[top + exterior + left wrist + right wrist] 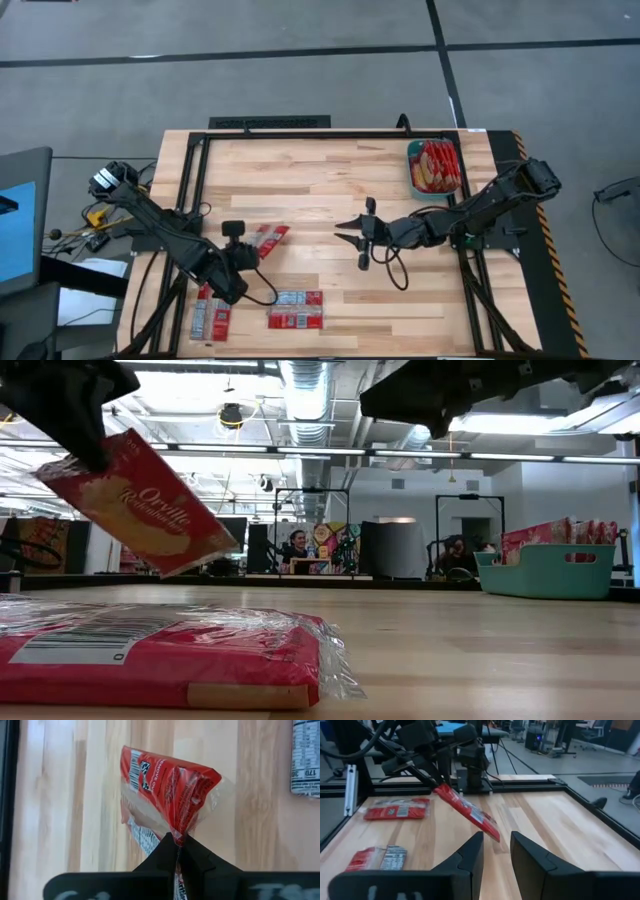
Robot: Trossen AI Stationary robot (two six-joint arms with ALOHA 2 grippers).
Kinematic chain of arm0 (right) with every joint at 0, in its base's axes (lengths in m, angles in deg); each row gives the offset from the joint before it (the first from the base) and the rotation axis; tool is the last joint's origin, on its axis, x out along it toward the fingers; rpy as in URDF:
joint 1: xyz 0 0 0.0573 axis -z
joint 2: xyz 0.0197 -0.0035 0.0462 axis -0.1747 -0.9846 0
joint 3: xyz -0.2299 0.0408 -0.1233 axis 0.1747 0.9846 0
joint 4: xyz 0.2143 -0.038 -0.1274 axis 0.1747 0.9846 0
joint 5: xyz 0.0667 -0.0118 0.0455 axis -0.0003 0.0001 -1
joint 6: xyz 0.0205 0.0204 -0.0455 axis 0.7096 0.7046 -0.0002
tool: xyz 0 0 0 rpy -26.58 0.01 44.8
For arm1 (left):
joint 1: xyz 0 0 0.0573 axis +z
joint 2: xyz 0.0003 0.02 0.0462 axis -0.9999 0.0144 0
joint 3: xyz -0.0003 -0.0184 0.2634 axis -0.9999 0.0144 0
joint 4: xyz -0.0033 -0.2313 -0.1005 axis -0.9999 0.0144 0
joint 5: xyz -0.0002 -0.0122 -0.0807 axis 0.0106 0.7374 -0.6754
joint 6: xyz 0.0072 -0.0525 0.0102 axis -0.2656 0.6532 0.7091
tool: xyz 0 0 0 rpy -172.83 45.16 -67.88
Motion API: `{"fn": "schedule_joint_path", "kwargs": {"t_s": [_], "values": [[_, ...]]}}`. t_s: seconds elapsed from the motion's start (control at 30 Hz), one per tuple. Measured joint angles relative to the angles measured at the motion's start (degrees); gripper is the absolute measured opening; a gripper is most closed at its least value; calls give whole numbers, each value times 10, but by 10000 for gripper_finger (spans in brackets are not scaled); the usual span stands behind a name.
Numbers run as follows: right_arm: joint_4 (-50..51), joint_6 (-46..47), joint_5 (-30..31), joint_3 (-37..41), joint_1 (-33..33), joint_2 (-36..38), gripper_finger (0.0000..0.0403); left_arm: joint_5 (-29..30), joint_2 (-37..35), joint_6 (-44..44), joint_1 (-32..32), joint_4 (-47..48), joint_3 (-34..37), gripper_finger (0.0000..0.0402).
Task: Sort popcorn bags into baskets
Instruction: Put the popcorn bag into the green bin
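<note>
My left gripper [248, 255] is shut on one red popcorn bag [270, 240] and holds it above the table's left half. The same bag [140, 505] shows tilted in the low view and slanting [467, 812] in the right wrist view. My right gripper [352, 243] is open near the table's middle, pointing left toward that bag and touching nothing. The teal basket [412, 172] stands at the far right and has several red bags [440, 165] standing in it. Other red bags [296, 310] [212, 315] lie flat near the near-left edge. My left gripper pinches the bag's crimped wrapper end [180, 834] between its two fingertips [165, 852]. The bag reaches away from the fingers along their line. It is lifted clear of the table and slants down from the held end, its free end [205, 550] lowest.
One wrapped red bag [160, 655] lies close before the low camera. Black frame rails [190, 200] run along the table's left, far and right edges. Bare wood [320, 180] lies between the grippers and the basket. People sit in the room beyond the table [297, 545].
</note>
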Motion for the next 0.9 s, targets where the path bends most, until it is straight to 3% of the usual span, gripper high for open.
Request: {"fn": "schedule_joint_path", "kwargs": {"t_s": [0.5,0.73,0.9], "values": [[-50,-58,-10,0,-9,0,119,-3,-5,-69,0,-44,-1,0],[-51,-64,-16,0,-9,0,119,-4,-7,-160,3,-165,-1,0],[-47,-56,-17,0,-21,0,119,-5,-7,-205,18,-201,-1,0]]}}
